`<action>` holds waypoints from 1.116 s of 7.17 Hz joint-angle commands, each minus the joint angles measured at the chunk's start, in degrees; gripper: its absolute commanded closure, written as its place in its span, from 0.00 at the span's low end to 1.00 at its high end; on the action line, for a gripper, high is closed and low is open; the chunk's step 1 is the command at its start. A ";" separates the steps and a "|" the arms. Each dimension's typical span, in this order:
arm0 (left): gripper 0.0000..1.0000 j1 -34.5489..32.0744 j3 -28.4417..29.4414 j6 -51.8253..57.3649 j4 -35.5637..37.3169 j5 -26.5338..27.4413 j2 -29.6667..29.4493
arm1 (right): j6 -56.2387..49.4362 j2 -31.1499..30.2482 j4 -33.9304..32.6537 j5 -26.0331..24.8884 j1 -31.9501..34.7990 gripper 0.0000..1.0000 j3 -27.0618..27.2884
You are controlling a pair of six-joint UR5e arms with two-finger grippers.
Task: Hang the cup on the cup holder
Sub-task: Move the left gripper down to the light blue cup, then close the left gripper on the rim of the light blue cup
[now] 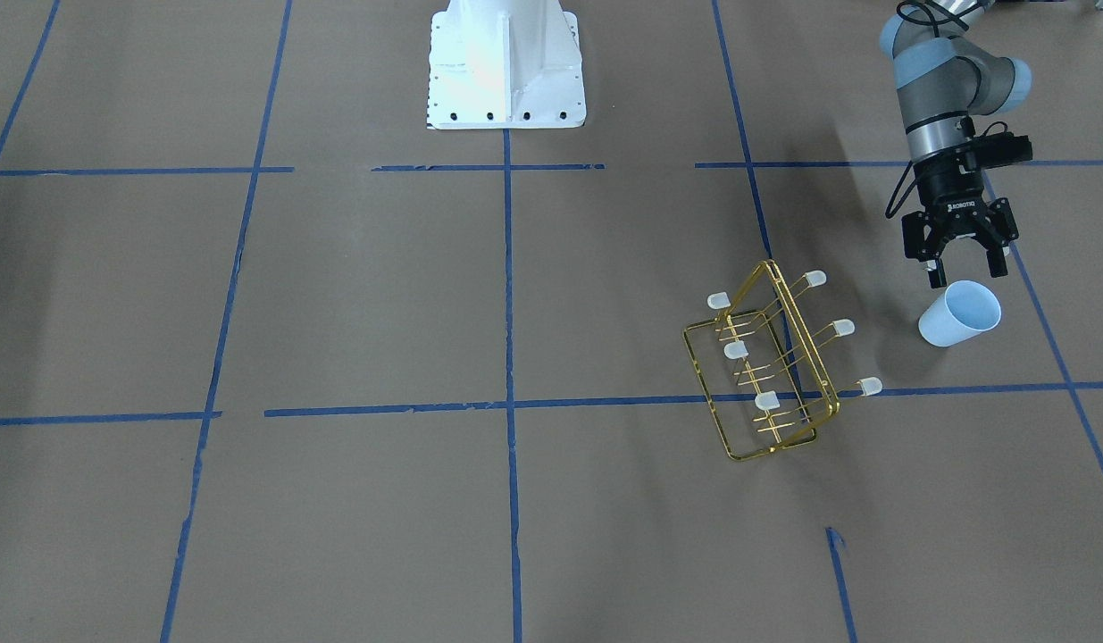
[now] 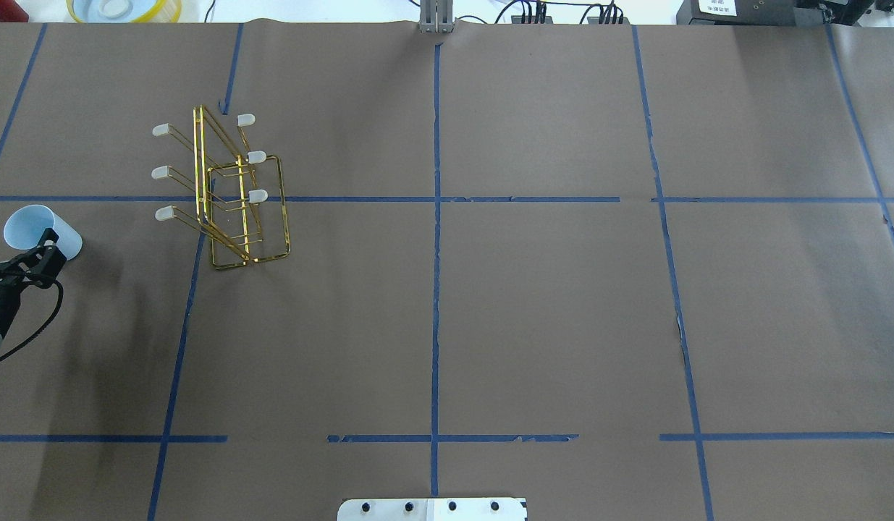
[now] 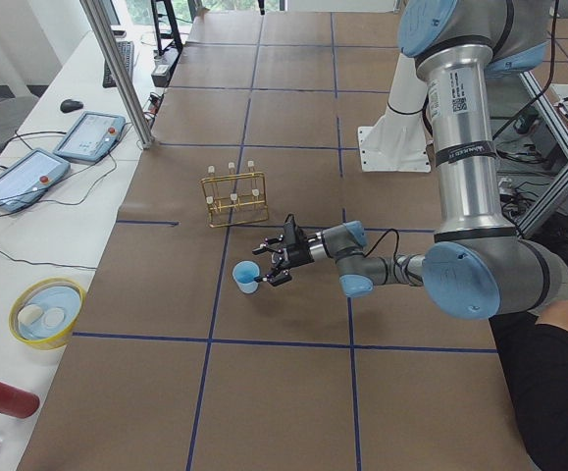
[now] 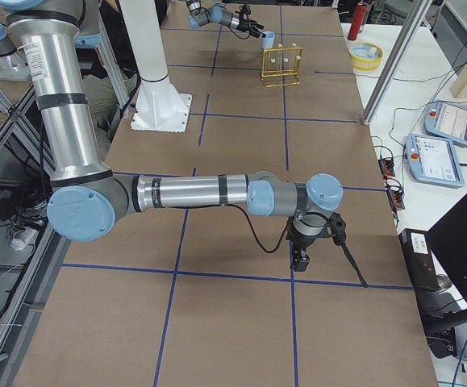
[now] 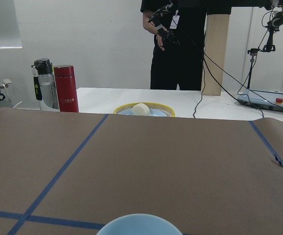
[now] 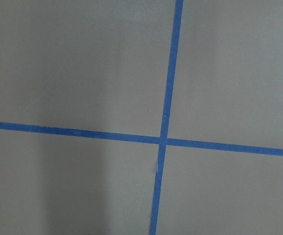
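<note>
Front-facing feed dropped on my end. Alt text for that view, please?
The left gripper hangs open right by the pale blue cup, which sits on the brown table at the picture's right, beside the gold wire cup holder. The robot's white base is at top centre.

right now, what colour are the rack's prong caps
Whitish caps on the gold rack; front-facing view shows them best.

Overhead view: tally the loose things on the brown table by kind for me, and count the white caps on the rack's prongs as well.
cup: 1
cup holder: 1
white prong caps on the cup holder: 6
Total: 2 loose things, with 6 caps on one of them.
</note>
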 commanded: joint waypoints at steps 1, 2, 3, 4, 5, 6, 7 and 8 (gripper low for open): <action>0.00 0.76 1.58 -1.22 0.20 1.12 -0.57 | 0.00 -0.01 0.00 0.00 0.05 0.00 0.00; 0.00 0.76 2.45 -1.22 0.21 1.29 -1.27 | 0.00 -0.02 0.00 0.00 0.05 0.00 0.00; 0.00 0.76 4.12 -1.22 0.21 1.30 -3.10 | 0.00 -0.02 0.00 0.00 0.05 0.00 0.00; 0.00 0.76 5.70 -1.22 0.21 1.30 -4.51 | 0.00 -0.02 0.00 0.00 0.05 0.00 0.00; 0.00 0.76 6.76 -1.22 0.12 1.30 -4.70 | 0.00 -0.02 0.00 0.00 0.05 0.00 0.00; 0.00 0.68 6.86 -1.22 0.12 1.30 -4.70 | 0.00 -0.02 0.00 0.00 0.05 0.00 0.00; 0.00 0.76 7.55 -1.22 0.12 1.30 -4.70 | 0.00 -0.02 0.00 0.00 0.05 0.00 0.00; 0.00 0.85 8.17 -1.13 -0.23 1.21 -4.79 | 0.00 -0.02 0.00 0.00 -0.04 0.00 0.00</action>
